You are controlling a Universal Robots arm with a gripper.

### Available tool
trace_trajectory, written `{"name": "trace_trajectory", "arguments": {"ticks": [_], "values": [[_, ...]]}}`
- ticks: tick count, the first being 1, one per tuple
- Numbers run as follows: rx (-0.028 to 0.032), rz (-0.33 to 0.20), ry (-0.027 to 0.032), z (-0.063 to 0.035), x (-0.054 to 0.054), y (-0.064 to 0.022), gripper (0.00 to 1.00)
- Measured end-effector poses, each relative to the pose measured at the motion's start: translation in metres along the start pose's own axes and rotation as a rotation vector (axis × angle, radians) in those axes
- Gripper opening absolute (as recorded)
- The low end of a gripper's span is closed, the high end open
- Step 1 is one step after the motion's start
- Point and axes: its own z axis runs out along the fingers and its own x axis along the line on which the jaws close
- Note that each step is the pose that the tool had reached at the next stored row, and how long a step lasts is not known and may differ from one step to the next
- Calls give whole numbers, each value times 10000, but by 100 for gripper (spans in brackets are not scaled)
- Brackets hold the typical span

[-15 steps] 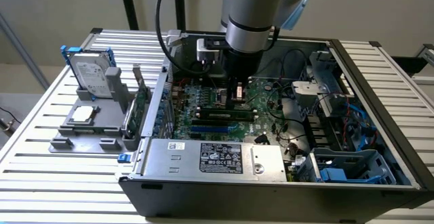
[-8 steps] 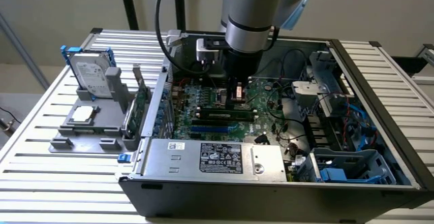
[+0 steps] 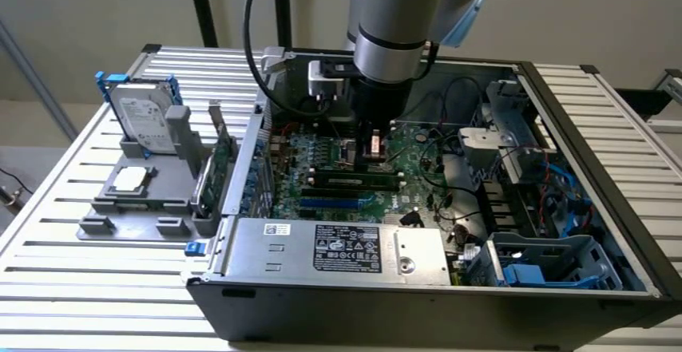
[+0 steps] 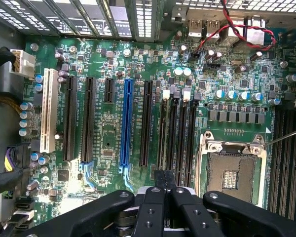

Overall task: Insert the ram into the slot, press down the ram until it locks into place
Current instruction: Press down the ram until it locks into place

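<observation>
In the exterior view the ram [image 3: 357, 180], a long thin green stick with dark chips, lies along a black memory socket on the motherboard [image 3: 319, 148] inside the open computer case. My gripper [image 3: 373, 151] hangs straight down just behind and above the ram's middle. In the wrist view my gripper [image 4: 164, 178] has its two black fingers [image 4: 158, 197] pressed together with nothing visible between them. The tips point at the near end of the black memory sockets [image 4: 177, 131]. I cannot tell whether the tips touch the ram.
A grey holder [image 3: 139, 200] on the exterior view's left carries a hard drive [image 3: 149, 124] and an upright green expansion card [image 3: 219, 168]. The power supply [image 3: 331, 248] fills the left part of the case front. A CPU socket [image 4: 232, 170], a blue slot [image 4: 126, 123] and red-black wires [image 4: 246, 29] surround the sockets.
</observation>
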Motion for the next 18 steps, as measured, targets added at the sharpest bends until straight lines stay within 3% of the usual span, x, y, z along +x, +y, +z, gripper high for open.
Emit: {"name": "trace_trajectory", "arguments": {"ticks": [18], "values": [[0, 0, 0, 147, -43, -10, 11]]}}
